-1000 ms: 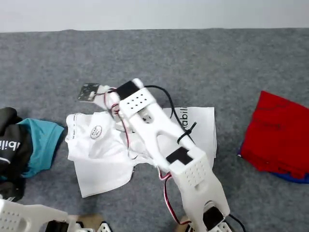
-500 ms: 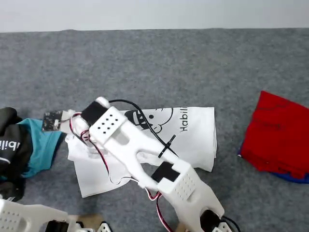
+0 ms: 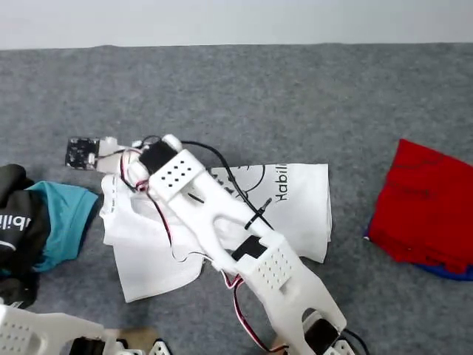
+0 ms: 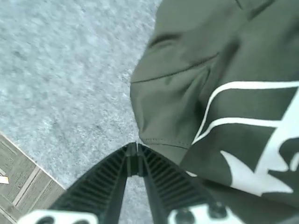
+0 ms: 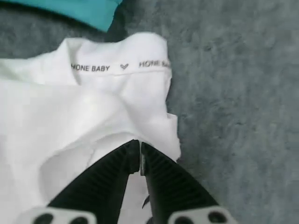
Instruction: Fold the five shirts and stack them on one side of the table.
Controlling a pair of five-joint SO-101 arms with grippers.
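Observation:
A white shirt (image 3: pixel 295 200) lies spread and rumpled in the middle of the grey mat. My right arm (image 3: pixel 214 214) stretches across it to its left end. There my right gripper (image 5: pixel 139 143) is shut, its tips holding up a pinch of the white shirt (image 5: pixel 70 121) just below the printed collar band. At the table's left edge a black shirt (image 3: pixel 15 214) lies on a teal shirt (image 3: pixel 63 218). My left gripper (image 4: pixel 137 148) is shut, with nothing between its fingers, just off the hem of the black shirt (image 4: pixel 224 84). A folded red shirt (image 3: pixel 425 207) lies on a blue one (image 3: pixel 451 272) at the right.
The left arm's base (image 3: pixel 37 333) sits at the near left corner. The grey mat (image 3: pixel 295 96) is bare along the far side. A wooden surface (image 4: pixel 18 191) shows past the mat's edge by the left gripper.
My right arm swung left across the white shirt, then its wrist rose a little. The white shirt's left end has been pulled up; the other shirts have kept their places and shapes.

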